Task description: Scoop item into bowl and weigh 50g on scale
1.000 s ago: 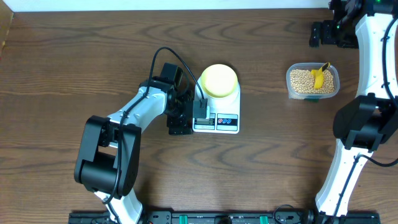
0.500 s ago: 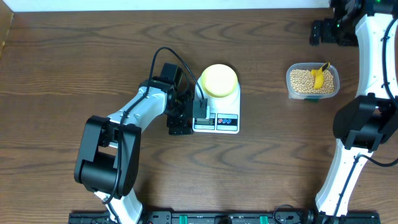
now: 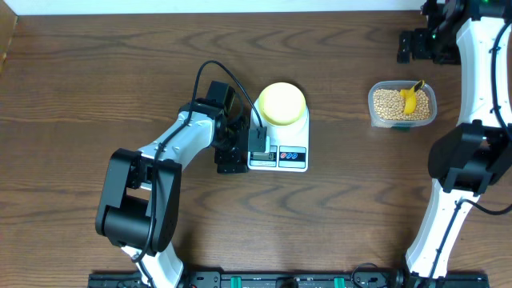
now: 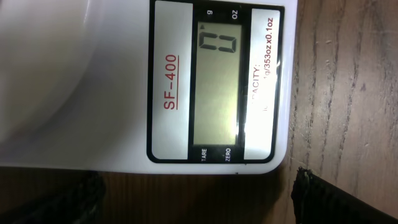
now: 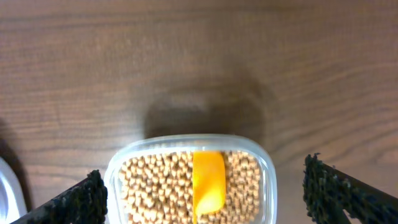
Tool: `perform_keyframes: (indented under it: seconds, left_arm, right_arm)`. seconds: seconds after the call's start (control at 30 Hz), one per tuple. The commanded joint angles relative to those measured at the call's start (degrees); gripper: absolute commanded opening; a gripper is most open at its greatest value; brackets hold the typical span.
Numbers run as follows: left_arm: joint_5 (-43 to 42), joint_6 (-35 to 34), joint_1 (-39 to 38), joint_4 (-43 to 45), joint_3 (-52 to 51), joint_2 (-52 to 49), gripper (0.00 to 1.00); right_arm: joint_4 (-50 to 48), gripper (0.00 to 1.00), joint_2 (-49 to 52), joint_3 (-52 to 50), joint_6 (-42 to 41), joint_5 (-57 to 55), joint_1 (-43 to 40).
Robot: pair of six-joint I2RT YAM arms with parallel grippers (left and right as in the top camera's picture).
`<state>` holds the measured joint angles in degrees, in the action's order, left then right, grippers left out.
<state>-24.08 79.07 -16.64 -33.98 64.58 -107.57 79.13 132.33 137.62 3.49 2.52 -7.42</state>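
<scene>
My left gripper (image 4: 196, 198) stands wide open beside the scale (image 3: 290, 157) at frame centre, its display reading zero, with the bowl (image 3: 282, 102) on it. My right gripper (image 5: 208, 191), equally wide and empty, hovers above the beans (image 3: 387, 104) and scoop (image 3: 410, 99), upper right.

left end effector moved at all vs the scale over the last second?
No. In the overhead view the left end effector sits at the same spot beside the scale, at its left edge, as before.
</scene>
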Motion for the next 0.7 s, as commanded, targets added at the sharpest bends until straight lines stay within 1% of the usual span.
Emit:
perform_keyframes:
  seconds: [0.0,0.1,0.23,0.43,0.57,0.67]
  left_arm:
    - [-2.08,-0.48,0.02,0.07,-0.72,-0.35,0.98]
    - [-2.08,-0.46,0.02,0.07,-0.72,-0.35,0.97]
    - [-2.08,-0.48,0.02,0.07,-0.72,-0.35,0.98]
    - [-2.08,-0.48,0.02,0.07,-0.72,-0.35,0.98]
    - [-2.08,-0.46,0.02,0.07,-0.72,-0.35,0.98]
    - [-2.08,-0.46,0.02,0.07,-0.72,-0.35,0.97]
  right_arm:
    - [1.9,0.97,-5.66,1.16,0.48,-0.42,-0.26]
    - [4.13,0.99,-6.51,1.16,0.44,-0.28,-0.48]
    - [7.8,0.99,-6.03,-0.26,0.46,0.85,-0.42]
    - [5.7,0.99,-5.99,-7.82,-1.05,0.92,-0.42]
    - [2.25,0.99,-5.99,-14.64,-1.31,1.09,-0.42]
    - [-0.92,0.91,-5.99,-17.66,-1.29,1.11,-0.39]
